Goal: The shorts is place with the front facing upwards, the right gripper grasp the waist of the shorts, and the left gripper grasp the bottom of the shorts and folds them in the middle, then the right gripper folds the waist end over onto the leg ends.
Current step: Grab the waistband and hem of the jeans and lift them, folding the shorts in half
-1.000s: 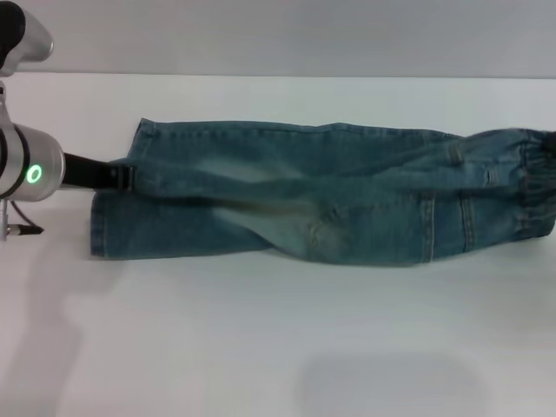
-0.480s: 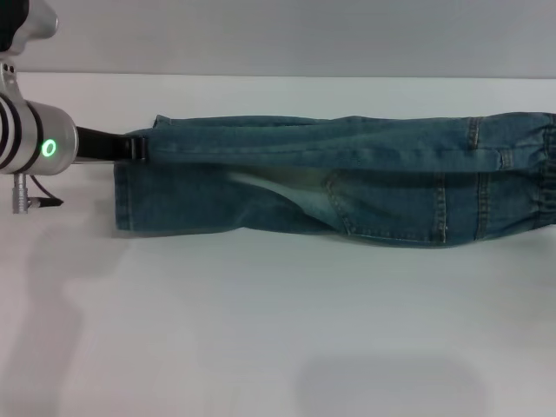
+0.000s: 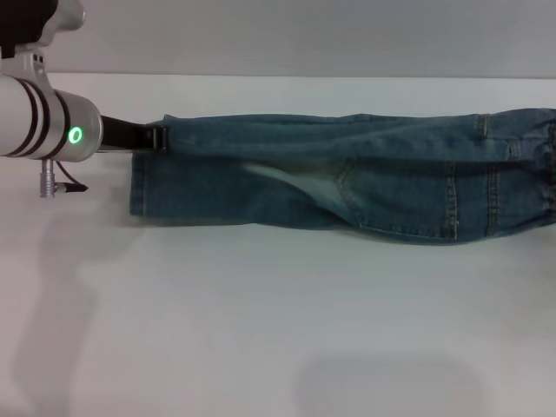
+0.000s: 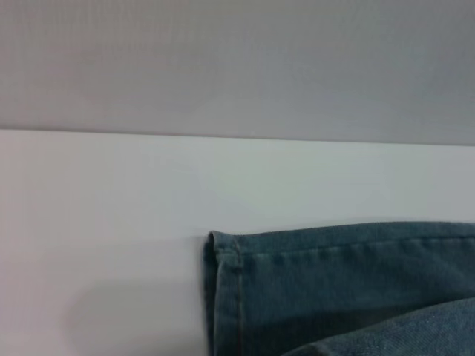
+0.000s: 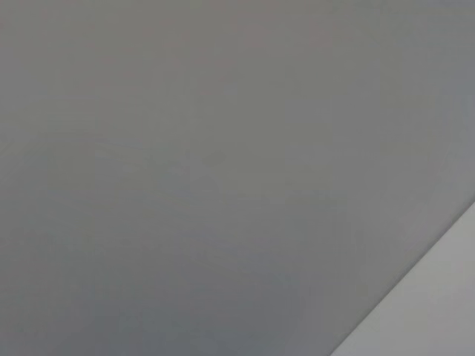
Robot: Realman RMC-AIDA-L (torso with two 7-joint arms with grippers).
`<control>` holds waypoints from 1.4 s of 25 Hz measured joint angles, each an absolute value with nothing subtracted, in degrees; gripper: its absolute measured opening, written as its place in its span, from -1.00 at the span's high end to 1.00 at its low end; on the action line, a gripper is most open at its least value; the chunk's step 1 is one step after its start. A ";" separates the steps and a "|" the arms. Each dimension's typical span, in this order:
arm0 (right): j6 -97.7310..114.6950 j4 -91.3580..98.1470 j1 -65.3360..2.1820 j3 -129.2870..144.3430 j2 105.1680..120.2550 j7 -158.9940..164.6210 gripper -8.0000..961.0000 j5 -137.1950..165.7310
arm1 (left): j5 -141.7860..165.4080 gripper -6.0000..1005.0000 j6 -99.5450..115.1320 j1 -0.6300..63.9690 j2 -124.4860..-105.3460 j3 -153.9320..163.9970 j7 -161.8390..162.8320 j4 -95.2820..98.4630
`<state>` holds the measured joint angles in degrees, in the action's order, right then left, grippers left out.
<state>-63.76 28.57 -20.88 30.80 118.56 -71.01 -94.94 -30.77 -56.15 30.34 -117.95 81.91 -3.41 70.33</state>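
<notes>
On the white table (image 3: 261, 330) the denim shorts (image 3: 365, 195) lie lengthwise; left gripper (image 3: 158, 139), clenched on the near leg hem (image 4: 223, 256), should bring it level over the far hem

The shorts (image 3: 365, 187) are woven denim cloth, matt and slightly coarse, with a pale faded patch near the frame's middle and stitched seams along the pockets. The bottom of the shorts (image 4: 223, 289) shows a folded, stitched hem of the same cloth. The surface (image 3: 278, 330) under them is smooth, white and faintly sheeny. At upper left the left tool (image 3: 156, 139) looks like matt black plastic, on an arm (image 3: 43, 126) of satin silver metal with black bands.
</notes>
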 joint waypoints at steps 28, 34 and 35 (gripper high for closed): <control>-56.65 26.09 -18.93 30.43 118.95 -82.10 -0.26 -100.54 | -43.69 -0.20 -41.32 35.65 -117.84 79.69 -14.29 54.08; -57.79 22.85 -17.63 30.52 119.13 -82.11 -0.55 -100.70 | -44.17 -0.61 -42.48 35.77 -117.85 79.47 -17.04 54.37; -57.80 22.49 -17.63 30.55 119.13 -82.13 -0.58 -100.65 | -44.19 -0.62 -42.57 35.76 -117.85 79.46 -17.29 54.37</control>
<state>-57.80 22.49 -17.63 30.55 119.13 -82.13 -100.65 -44.19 -42.57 35.76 -117.85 79.46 -17.29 54.37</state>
